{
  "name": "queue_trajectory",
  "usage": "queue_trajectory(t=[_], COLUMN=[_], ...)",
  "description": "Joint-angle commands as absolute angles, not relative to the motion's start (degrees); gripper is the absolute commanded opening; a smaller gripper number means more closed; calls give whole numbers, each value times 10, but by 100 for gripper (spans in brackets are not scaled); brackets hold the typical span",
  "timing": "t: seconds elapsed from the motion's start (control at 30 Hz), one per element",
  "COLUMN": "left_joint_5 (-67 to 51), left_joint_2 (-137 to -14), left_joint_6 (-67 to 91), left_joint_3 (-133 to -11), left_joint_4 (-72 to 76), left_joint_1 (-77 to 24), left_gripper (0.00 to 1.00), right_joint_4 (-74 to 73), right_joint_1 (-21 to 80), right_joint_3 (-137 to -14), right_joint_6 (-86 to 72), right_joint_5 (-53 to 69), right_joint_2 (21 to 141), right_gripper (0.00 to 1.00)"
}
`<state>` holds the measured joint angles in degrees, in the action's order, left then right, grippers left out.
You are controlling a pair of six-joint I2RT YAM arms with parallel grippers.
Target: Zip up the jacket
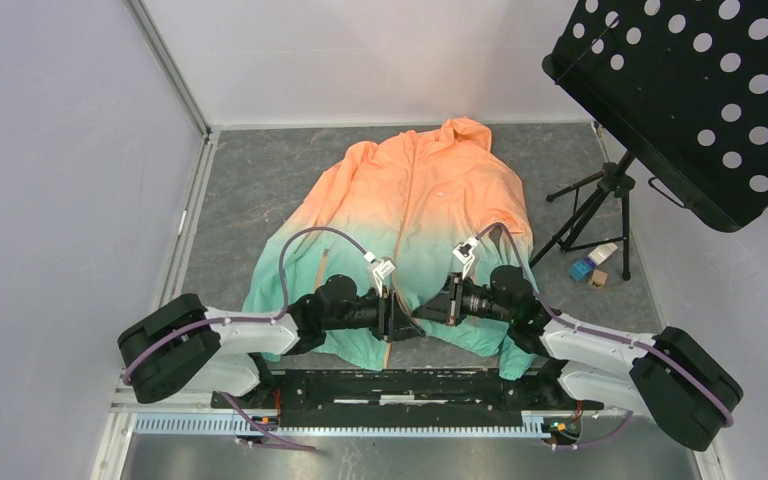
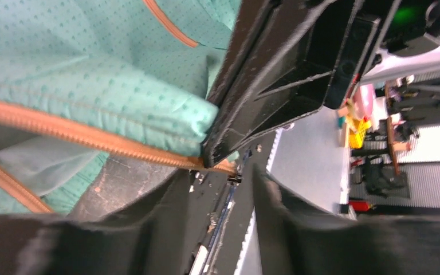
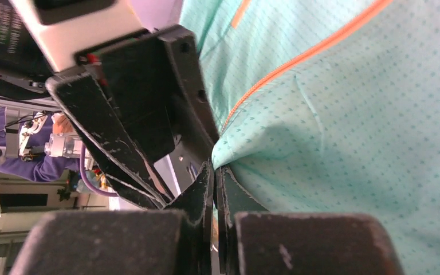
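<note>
The jacket (image 1: 415, 200) lies flat on the table, orange at the hood end and mint-green toward me. Both grippers meet at the bottom of its orange centre zipper (image 2: 91, 134). My right gripper (image 3: 215, 172) is shut, pinching the mint hem edge beside the zipper's lower end; a sliver of mint and orange cloth shows between its fingers. In the top view it sits at the hem centre (image 1: 422, 313). My left gripper (image 2: 222, 177) stands just left of it (image 1: 397, 325), jaws apart with nothing between them, just below the zipper end. The zipper's slider is hidden.
A black perforated music stand (image 1: 690, 90) on a tripod (image 1: 590, 215) overhangs the right side. Small coloured blocks (image 1: 590, 268) lie by the tripod's feet. The black rail (image 1: 380, 385) of the arm bases runs just below the hem. Walls close in left and back.
</note>
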<state>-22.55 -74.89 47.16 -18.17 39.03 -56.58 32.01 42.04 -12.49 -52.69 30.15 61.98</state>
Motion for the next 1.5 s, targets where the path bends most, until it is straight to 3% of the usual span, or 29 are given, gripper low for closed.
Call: queue_trajectory(t=[0.0, 0.13, 0.4, 0.6, 0.77, 1.03, 1.47], left_joint_5=[-217, -217, -153, -157, -79, -70, -59], left_joint_2=[-719, -662, -546, -624, -767, -927, -994], left_joint_6=[484, 510, 572, 584, 536, 508, 562], left_joint_3=[-191, -197, -291, -388, -524, -655, -669], left_joint_4=[352, 234, -176, -350, -527, -623, -590], left_joint_1=[-560, -552, -541, -541, -548, -555, -583], left_gripper=[61, 70, 64, 54, 47, 44, 47], right_joint_4=[465, 518, 606, 638, 617, 653, 696], right_joint_1=[424, 423, 424, 423, 419, 416, 400], right_joint_3=[-98, -59, -29, -21, -23, 26, 57], right_joint_6=[-491, -425, -363, -353, -359, -401, -444], right_joint_5=[282, 277, 303, 322, 326, 309, 324], right_joint_2=[598, 591, 613, 641, 646, 635, 639], right_gripper=[0, 0, 0, 0, 0, 0, 0])
